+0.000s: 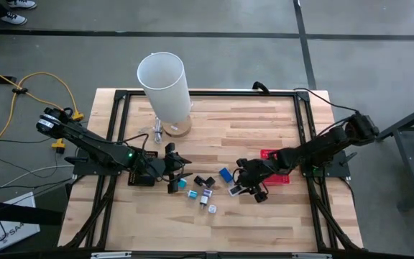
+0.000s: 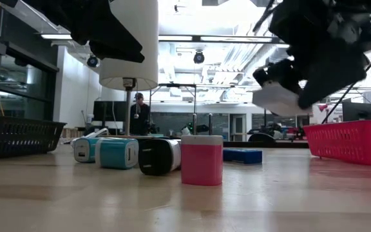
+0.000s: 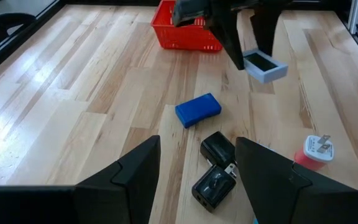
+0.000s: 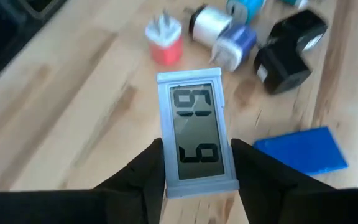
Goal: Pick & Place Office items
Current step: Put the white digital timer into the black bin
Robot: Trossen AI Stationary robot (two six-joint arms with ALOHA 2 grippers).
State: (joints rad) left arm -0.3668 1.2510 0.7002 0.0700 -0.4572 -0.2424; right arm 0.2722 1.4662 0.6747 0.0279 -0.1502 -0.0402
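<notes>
The office items lie in a loose group on the wooden table: a flat blue piece [image 1: 225,173] [image 3: 197,109], two black chargers [image 3: 215,169], a teal one [image 2: 118,153], a pink plug block [image 2: 201,160] [image 4: 165,40] and small white and blue ones [image 4: 229,37]. My right gripper [image 4: 196,146] [image 1: 244,188] hangs over the group's right side, shut on a small grey display unit [image 4: 194,134] [image 3: 265,65]. My left gripper [image 3: 197,142] [image 1: 175,173] is open, raised above the table at the group's left side, with the black chargers ahead of its fingers. My right gripper pinches the grey display unit between its two fingers, by the two long side edges [image 4: 169,168] at the end nearest the wrist. The fingers [image 3: 229,37] come from above, slanting down. The unit is lifted clear of the table [image 2: 279,93], with its screen toward the wrist camera.
A red mesh basket [image 1: 275,173] [image 2: 353,142] stands on the table's right side, partly under my right arm. A tall white cylinder [image 1: 165,83] stands on a round base near the far edge. A black basket [image 2: 18,135] sits at the left. Bare wood lies along the near edge.
</notes>
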